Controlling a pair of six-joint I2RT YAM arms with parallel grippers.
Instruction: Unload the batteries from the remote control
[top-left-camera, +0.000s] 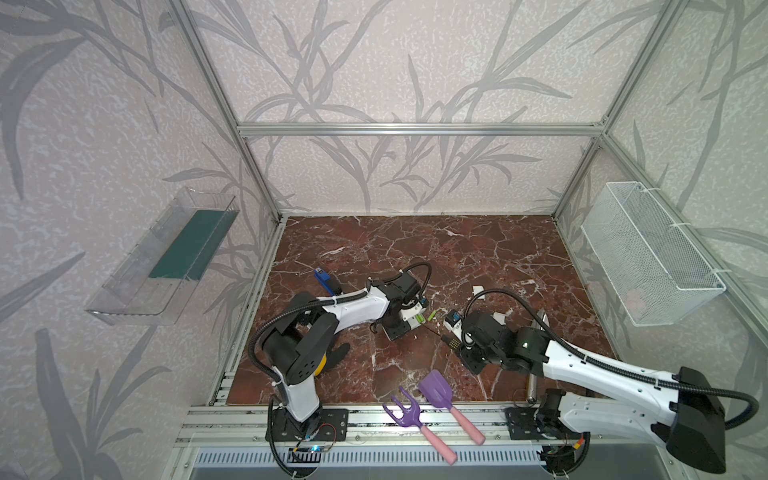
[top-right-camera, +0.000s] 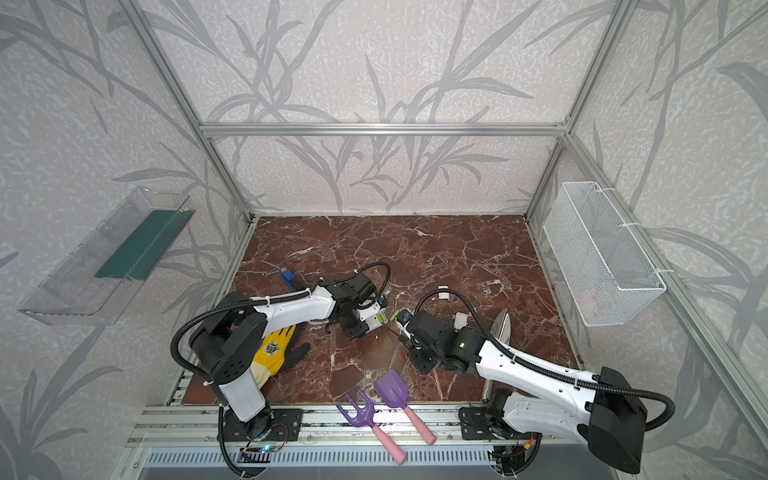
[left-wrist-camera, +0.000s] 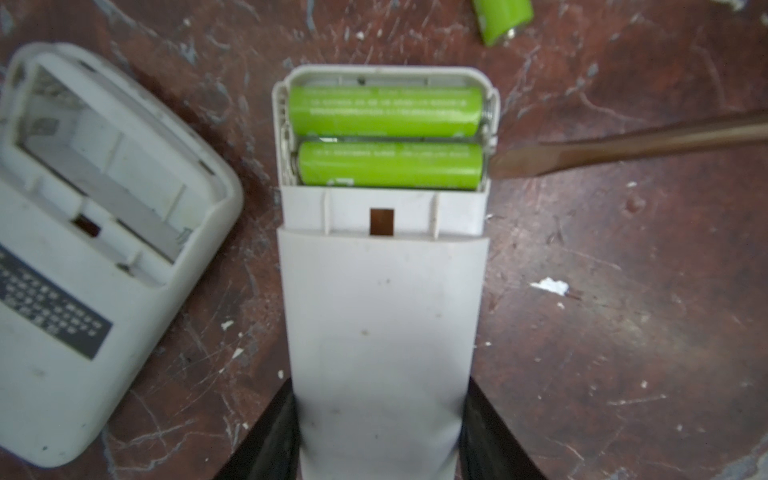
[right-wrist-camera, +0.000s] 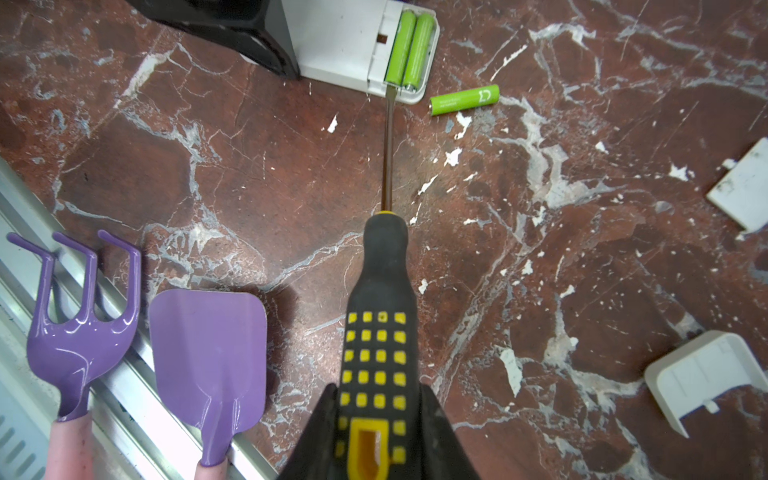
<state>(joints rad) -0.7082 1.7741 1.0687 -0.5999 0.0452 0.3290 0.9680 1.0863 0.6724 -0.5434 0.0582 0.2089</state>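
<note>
My left gripper (left-wrist-camera: 380, 415) is shut on the white remote control (left-wrist-camera: 382, 316), which lies back-up on the marble table. Its open bay holds two lime-green batteries (left-wrist-camera: 386, 110), side by side. A third battery (right-wrist-camera: 463, 99) lies loose on the table just beyond the remote's end. My right gripper (right-wrist-camera: 376, 415) is shut on the yellow-and-black screwdriver (right-wrist-camera: 380, 316). The screwdriver's flat tip (left-wrist-camera: 503, 166) touches the bay's edge at the end of one battery. In both top views the two grippers (top-left-camera: 409, 318) (top-left-camera: 455, 336) face each other mid-table.
A second white remote (left-wrist-camera: 83, 249) with an empty bay lies beside the held one. Two white covers (right-wrist-camera: 744, 187) (right-wrist-camera: 702, 374) lie to the right. A purple rake (top-left-camera: 405, 409) and shovel (top-left-camera: 436, 388) rest on the front rail. A yellow glove (top-right-camera: 274, 353) lies under the left arm.
</note>
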